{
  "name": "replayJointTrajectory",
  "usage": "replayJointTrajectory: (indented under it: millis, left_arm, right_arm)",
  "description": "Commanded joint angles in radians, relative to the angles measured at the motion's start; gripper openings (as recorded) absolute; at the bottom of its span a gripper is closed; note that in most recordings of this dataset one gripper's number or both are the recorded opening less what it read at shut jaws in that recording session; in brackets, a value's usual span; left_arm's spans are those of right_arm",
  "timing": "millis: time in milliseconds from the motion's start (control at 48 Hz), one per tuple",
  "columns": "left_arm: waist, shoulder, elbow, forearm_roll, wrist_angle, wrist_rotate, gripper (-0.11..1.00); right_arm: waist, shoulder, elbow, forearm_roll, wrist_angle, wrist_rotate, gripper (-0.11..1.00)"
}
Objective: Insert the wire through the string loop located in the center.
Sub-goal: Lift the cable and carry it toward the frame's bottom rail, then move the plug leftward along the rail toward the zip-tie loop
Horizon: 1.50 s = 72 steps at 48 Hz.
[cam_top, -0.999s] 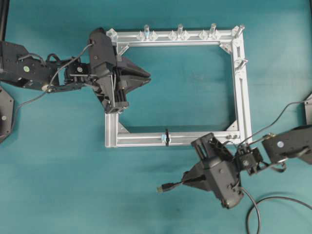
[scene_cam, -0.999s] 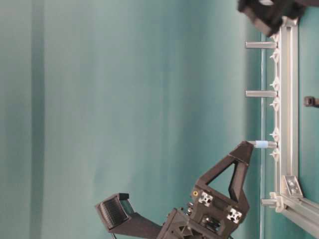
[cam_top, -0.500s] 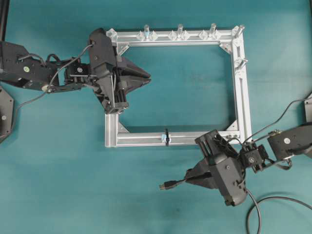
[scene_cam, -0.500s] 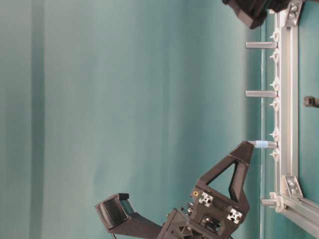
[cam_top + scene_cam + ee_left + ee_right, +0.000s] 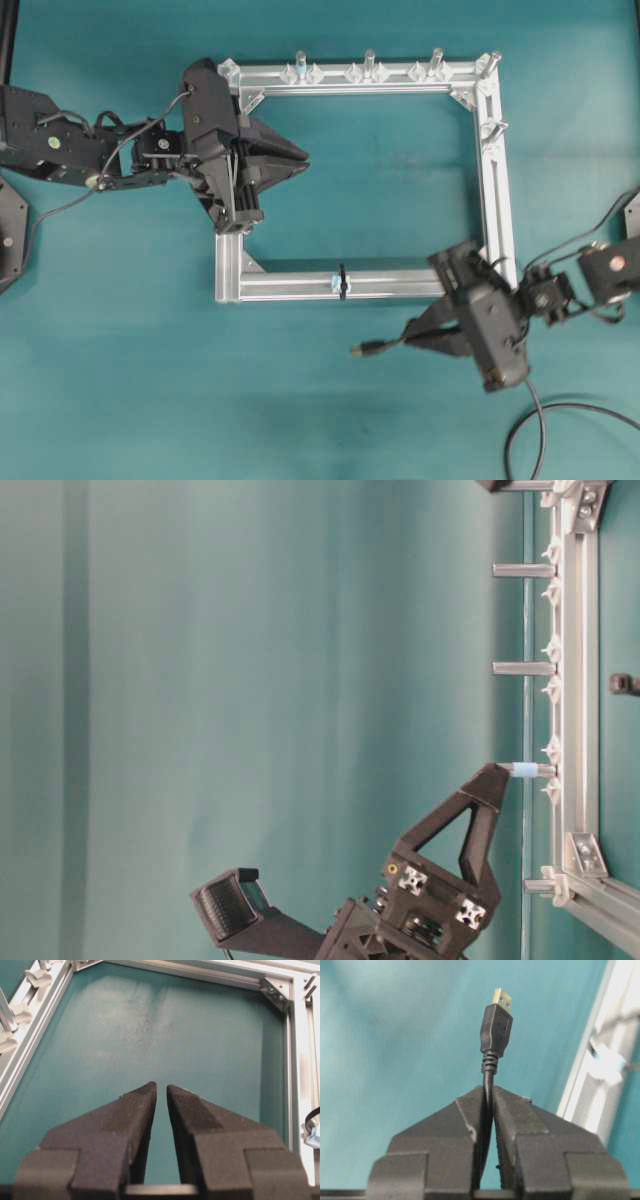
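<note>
The wire (image 5: 385, 344) is a thin black cable ending in a black plug with a yellowish tip (image 5: 496, 1022). My right gripper (image 5: 410, 336) is shut on it just behind the plug, which points left, below the frame's near bar. The string loop (image 5: 342, 282) wraps that bar at its middle, up and left of the plug and apart from it. It also shows at the right edge of the left wrist view as the string loop (image 5: 310, 1119). My left gripper (image 5: 303, 157) hovers inside the frame by its left bar, jaws a narrow gap apart, holding nothing (image 5: 161, 1087).
The square aluminium frame (image 5: 495, 200) lies flat on the teal table, with upright silver pegs (image 5: 369, 62) along its far bar and right bar. The wire's slack curls at the bottom right (image 5: 525, 435). In the right wrist view the near bar (image 5: 600, 1075) passes close on the right.
My right gripper has carried the wire to the right and up toward the frame's near bar, turning a little. The left arm has stayed put.
</note>
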Motion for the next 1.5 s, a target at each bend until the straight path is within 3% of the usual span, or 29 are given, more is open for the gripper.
replayJointTrajectory:
  millis: [0,583,1478]
  left_arm:
    - [-0.003,-0.026,-0.006,0.003,-0.003,-0.008,0.2]
    - [-0.003,-0.026,-0.008,0.003,-0.005,-0.008,0.2]
    - [-0.005,-0.026,-0.009,0.003,-0.003,-0.008,0.2]
  right_arm:
    - [-0.021,-0.055,0.017,-0.002,0.003,0.0,0.07]
    - [-0.15,-0.187,0.146,-0.002,0.023,0.0,0.07]
    - [-0.161,-0.187,0.156,-0.002,0.025,0.0,0.07]
